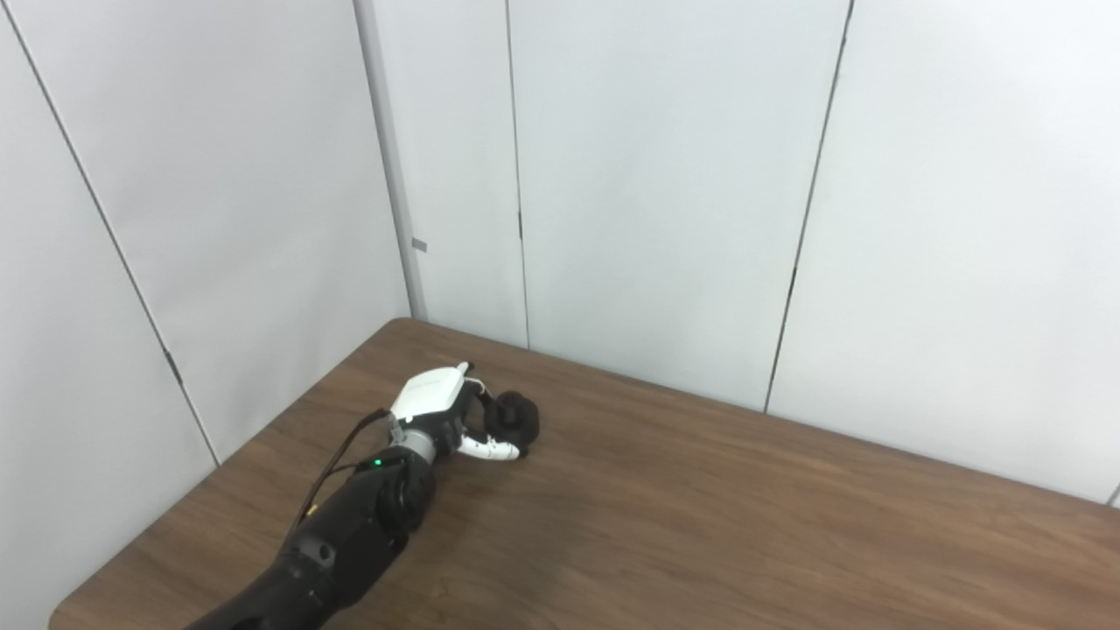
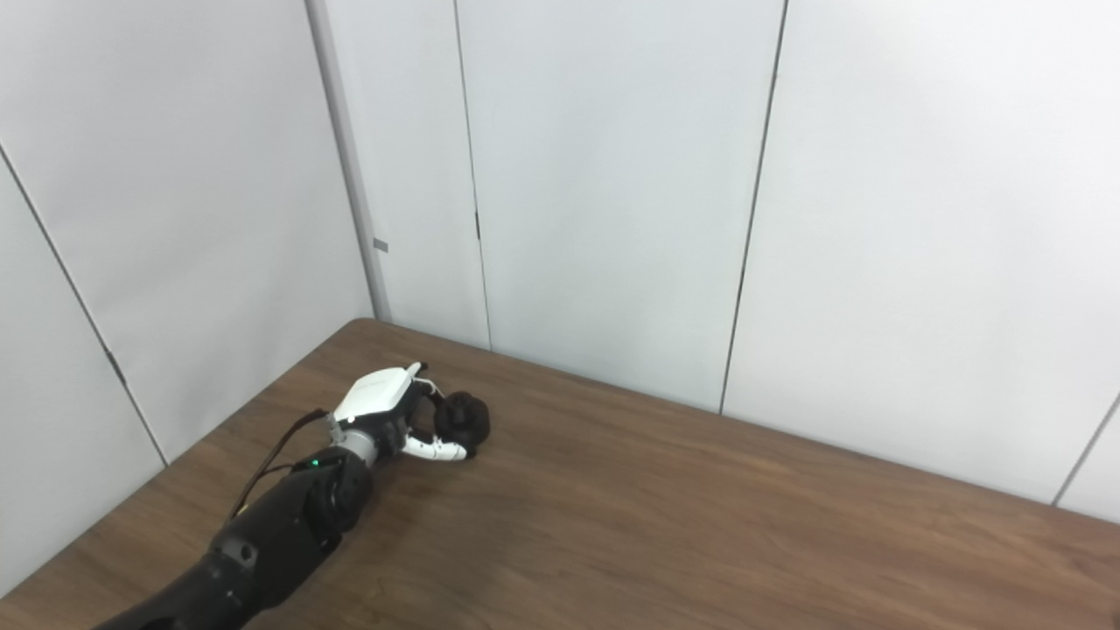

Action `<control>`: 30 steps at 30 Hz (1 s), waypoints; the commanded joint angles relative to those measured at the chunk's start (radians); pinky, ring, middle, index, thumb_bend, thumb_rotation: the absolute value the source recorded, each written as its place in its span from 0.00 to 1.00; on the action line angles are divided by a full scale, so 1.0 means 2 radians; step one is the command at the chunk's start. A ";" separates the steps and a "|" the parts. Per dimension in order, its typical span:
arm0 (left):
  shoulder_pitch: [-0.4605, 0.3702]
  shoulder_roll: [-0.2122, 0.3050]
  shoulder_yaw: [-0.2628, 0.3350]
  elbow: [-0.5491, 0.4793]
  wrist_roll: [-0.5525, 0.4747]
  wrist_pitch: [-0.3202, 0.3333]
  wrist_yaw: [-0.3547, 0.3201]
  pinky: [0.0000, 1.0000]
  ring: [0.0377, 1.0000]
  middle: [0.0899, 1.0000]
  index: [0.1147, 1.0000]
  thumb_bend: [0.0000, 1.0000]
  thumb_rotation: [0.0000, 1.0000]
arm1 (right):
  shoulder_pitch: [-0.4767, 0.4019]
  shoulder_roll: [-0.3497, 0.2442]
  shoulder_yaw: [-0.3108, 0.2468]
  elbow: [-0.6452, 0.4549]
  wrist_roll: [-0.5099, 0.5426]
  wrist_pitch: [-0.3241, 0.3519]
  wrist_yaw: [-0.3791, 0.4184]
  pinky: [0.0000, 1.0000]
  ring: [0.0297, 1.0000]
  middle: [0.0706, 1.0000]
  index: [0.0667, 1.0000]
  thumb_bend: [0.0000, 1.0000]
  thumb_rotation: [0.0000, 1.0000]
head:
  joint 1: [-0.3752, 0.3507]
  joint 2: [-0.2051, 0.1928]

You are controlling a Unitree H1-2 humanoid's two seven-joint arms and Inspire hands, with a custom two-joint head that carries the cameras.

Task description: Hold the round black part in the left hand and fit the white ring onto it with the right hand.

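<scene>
One left hand (image 1: 455, 418) on round black part (image 1: 514, 420), brown table (image 1: 700, 525), white wall panels (image 1: 665, 175) behind

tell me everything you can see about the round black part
The round black part is a small, dark, matte, rounded lump; finer detail is too small to make out. It sits low at the wooden table near the far left corner, with the left hand closed around it, white fingers curling beneath. No white ring shows.

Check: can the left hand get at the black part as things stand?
Probably yes. The left hand is already at the black part near the table's far left corner, fingers curled round it, nothing between them. Whether the grip is firm, I can't tell. The right hand and the ring are out of view.
</scene>
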 commanded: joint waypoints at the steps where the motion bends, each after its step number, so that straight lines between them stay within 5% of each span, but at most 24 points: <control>1: 0.017 -0.015 -0.022 0.019 -0.003 0.010 -0.051 1.00 1.00 1.00 0.94 1.00 0.25 | 0.001 -0.005 -0.006 -0.006 0.007 0.000 -0.001 1.00 1.00 1.00 0.99 0.50 0.53 | 0.000 0.000; 25: 0.026 -0.023 -0.014 0.014 -0.014 0.015 -0.049 1.00 1.00 1.00 1.00 1.00 0.26 | -0.001 -0.007 -0.006 -0.004 0.003 0.002 0.000 1.00 1.00 1.00 1.00 0.50 0.55 | 0.002 0.002; 30: 0.031 -0.042 -0.002 0.024 -0.017 0.001 -0.019 1.00 1.00 1.00 1.00 1.00 0.26 | 0.000 -0.006 -0.006 -0.004 0.007 -0.001 0.000 1.00 1.00 1.00 0.99 0.50 0.54 | 0.001 0.002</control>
